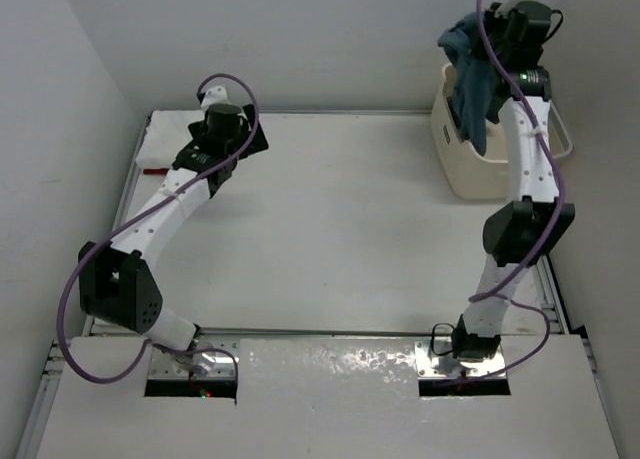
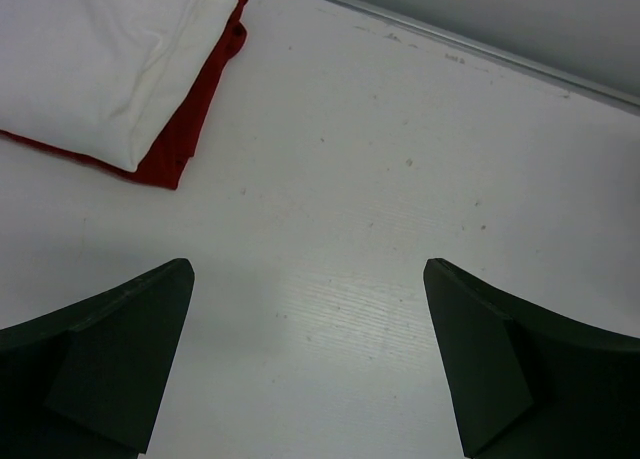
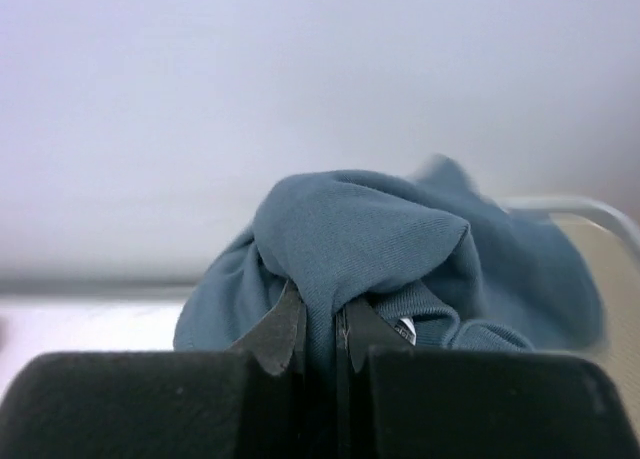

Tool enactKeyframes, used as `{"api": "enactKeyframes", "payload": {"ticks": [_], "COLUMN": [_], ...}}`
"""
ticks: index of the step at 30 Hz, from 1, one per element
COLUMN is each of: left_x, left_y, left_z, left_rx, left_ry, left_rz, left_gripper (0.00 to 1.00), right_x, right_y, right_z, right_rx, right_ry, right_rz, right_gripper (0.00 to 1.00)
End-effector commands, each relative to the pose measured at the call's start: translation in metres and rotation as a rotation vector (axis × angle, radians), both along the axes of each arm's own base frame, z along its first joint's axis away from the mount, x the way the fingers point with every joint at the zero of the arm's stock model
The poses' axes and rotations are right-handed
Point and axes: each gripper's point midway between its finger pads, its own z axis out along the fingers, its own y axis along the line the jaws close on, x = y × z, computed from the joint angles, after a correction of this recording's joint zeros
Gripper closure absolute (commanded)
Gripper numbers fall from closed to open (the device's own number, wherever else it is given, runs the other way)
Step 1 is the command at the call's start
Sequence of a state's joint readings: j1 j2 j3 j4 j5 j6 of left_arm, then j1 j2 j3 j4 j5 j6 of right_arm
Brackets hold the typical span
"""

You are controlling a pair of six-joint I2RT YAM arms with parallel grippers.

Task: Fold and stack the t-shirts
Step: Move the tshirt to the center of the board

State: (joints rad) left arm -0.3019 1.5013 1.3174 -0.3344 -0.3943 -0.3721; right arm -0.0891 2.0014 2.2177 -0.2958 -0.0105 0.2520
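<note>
A white t-shirt (image 2: 100,59) lies folded on top of a deep red t-shirt (image 2: 185,129) at the table's far left corner; in the top view the white one (image 1: 152,147) shows a red edge (image 1: 155,169) below it. My left gripper (image 2: 310,359) hovers over bare table just right of that stack, open and holding nothing; from above it (image 1: 232,129) sits at the back left. My right gripper (image 3: 322,324) is shut on a bunched fold of the dark teal-blue t-shirt (image 3: 380,239). That shirt (image 1: 470,79) hangs from the raised right gripper (image 1: 488,31) down into the basket.
A cream laundry basket (image 1: 450,149) stands at the table's back right corner, its rim (image 3: 590,214) showing behind the held shirt. White walls close in at the back and on the left. A metal rail (image 2: 450,39) runs along the table's far edge.
</note>
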Motion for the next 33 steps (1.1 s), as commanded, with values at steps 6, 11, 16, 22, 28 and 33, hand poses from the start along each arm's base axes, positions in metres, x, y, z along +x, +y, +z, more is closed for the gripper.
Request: {"api": "enactKeyframes", "payload": {"ticks": [6,11,16,22,28,33], "left_x": [-0.021,-0.054,-0.098,-0.138,-0.154,-0.149], "left_y": [0.004,0.029,0.060,0.078,0.063,0.046], "left_z": [0.057,0.044,0.036,0.010,-0.053,-0.088], "left_rx": [-0.138,-0.170,-0.200,-0.196,-0.205,-0.240], "left_ry": [-0.200,-0.156,-0.145,-0.097,0.124,0.188], "left_rz": [-0.060,0.078,0.246,0.324,0.284,0.213], "left_gripper": [0.00,0.00,0.00,0.00,0.00,0.00], "right_x": [-0.120,-0.166,-0.174,-0.206,-0.243,-0.281], "right_y": [0.223,0.292,0.265,0.190,0.129,0.157], "right_z": [0.088,0.076,-0.031,-0.209,-0.258,-0.267], "right_rx": [-0.064,0.016,0.041,0.005,-0.084,-0.069], "right_ry": [-0.143,-0.101,0.075,0.455,0.637,0.623], "right_rz": [0.754,0.973,0.814,0.475,0.267,0.429], "right_gripper": [1.00,1.00,1.00,0.60,0.01,0.01]}}
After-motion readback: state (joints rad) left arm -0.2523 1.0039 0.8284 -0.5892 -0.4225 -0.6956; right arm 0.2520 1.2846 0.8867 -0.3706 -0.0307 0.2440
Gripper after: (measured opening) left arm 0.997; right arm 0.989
